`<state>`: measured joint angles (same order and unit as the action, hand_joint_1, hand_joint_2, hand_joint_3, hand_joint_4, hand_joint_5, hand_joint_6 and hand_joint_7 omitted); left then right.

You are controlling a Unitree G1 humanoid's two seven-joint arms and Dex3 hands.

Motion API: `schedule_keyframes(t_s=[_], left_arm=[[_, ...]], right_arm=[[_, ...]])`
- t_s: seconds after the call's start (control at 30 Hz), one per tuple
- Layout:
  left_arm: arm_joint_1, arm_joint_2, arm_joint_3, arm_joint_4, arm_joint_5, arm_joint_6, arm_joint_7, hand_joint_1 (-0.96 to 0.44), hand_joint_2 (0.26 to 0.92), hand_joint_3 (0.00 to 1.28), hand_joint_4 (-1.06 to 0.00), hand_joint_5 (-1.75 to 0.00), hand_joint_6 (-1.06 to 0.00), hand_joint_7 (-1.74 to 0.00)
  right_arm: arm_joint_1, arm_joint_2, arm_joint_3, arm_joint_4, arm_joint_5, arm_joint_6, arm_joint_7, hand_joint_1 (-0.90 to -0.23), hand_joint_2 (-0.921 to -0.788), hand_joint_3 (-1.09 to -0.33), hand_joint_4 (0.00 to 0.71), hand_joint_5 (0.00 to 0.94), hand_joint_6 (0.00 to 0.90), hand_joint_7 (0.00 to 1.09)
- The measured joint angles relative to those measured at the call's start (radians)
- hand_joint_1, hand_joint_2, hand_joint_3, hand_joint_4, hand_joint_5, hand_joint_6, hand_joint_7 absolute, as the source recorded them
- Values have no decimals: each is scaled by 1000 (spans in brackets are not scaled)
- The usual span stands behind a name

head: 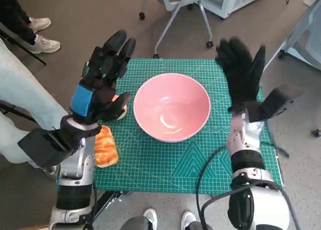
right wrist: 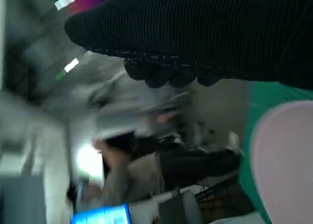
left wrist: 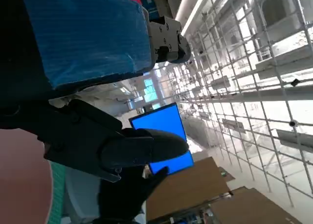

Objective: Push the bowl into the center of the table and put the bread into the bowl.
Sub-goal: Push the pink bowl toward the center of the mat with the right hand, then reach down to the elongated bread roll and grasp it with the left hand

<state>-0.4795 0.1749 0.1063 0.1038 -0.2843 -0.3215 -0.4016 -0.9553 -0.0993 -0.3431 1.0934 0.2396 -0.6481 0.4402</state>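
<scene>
The pink bowl (head: 171,113) sits upright and empty close to the middle of the green cutting mat (head: 200,164) that covers the table, so the pushing step looks done or nearly so; if anything it lies a touch toward 12 o'clock of dead centre. The bread (head: 106,147) is not yet in it: the orange-brown loaf lies on the mat at about 8 o'clock from the bowl, near the mat's 9 o'clock edge and partly hidden under the left forearm. The left hand (head: 102,79) is raised above the mat at roughly 10 o'clock of the bowl, fingers spread and grasping nothing; a small pale and orange thing beneath its thumb cannot be made out. The right hand (head: 243,72) is likewise lifted, at about 2 o'clock of the bowl, fingers apart and empty, and the right wrist view shows the glove clear of the bowl's rim. What remains, by the look of it, is to take up the bread and lower it into the bowl. The bread has little mat left on its 9 o'clock side, so a clumsy nudge could send it off the edge; between bread and bowl there is open mat. A person's legs stand off the table at 9 o'clock, and a chair base beyond 12 o'clock.
</scene>
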Motion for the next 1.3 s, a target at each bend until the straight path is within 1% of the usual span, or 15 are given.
schedule_keyframes(t_s=[0.07, 0.13, 0.3, 0.4, 0.43, 0.5, 0.57, 0.63, 0.67, 0.87, 1.1, 1.3], left_arm=[[-14, -4, -2, 7, -1, 1, 0, -706, 921, 493, -105, 0, 1, -389], [-32, -9, -6, 16, -3, 6, -2, -700, 921, 478, -107, -1, 1, -389], [-79, -20, -11, 39, -15, 21, -14, -694, 921, 430, -113, -4, 1, -401], [-108, -26, -13, 48, -34, 30, -30, -679, 921, 409, -113, -4, 1, -406], [-119, -27, -14, 53, -40, 32, -38, -678, 921, 407, -113, -4, 1, -406], [-137, -28, -15, 60, -48, 34, -53, -672, 921, 397, -113, -4, 1, -407], [-153, -28, -14, 70, -56, 34, -68, -669, 921, 392, -114, -4, 1, -407], [-161, -28, -14, 75, -63, 34, -78, -668, 921, 387, -114, -4, 1, -418], [-171, -28, -14, 84, -69, 34, -91, -668, 921, 386, -114, -4, 1, -420], [-205, -26, -13, 114, -70, 21, -129, -673, 921, 378, -115, -4, 1, -427], [-241, -21, -2, 154, -71, -15, -163, -668, 921, 375, -120, -6, 1, -495], [-250, -16, 6, 162, -71, -37, -178, -661, 921, 373, -121, -6, 1, -508]], right_arm=[[13, -6, 27, -53, -12, -25, 14, -650, -921, -767, 174, 12, 211, 176], [38, -12, 55, -128, -20, -36, 27, -657, -921, -756, 174, 10, 210, 181], [111, -22, 111, -327, -38, -23, 38, -677, -921, -747, 175, 9, 207, 194], [153, -26, 135, -454, -37, 5, 41, -678, -921, -751, 178, 3, 113, 371], [169, -29, 143, -501, -34, 18, 42, -677, -921, -751, 178, 2, 104, 389], [191, -35, 154, -567, -24, 39, 43, -678, -921, -749, 180, 1, 68, 459], [208, -40, 162, -623, -8, 58, 43, -678, -921, -749, 179, 1, 56, 484], [217, -43, 166, -651, -3, 66, 44, -677, -921, -747, 174, 0, 45, 502], [228, -48, 171, -680, 4, 74, 45, -677, -921, -747, 173, 0, 43, 505], [248, -55, 185, -722, 30, 94, 48, -679, -921, -746, 167, 0, 26, 520], [264, -55, 199, -735, 33, 113, 48, -679, -921, -746, 165, 0, 20, 535], [268, -55, 203, -743, 36, 125, 48, -681, -921, -745, 164, 0, 15, 545]])
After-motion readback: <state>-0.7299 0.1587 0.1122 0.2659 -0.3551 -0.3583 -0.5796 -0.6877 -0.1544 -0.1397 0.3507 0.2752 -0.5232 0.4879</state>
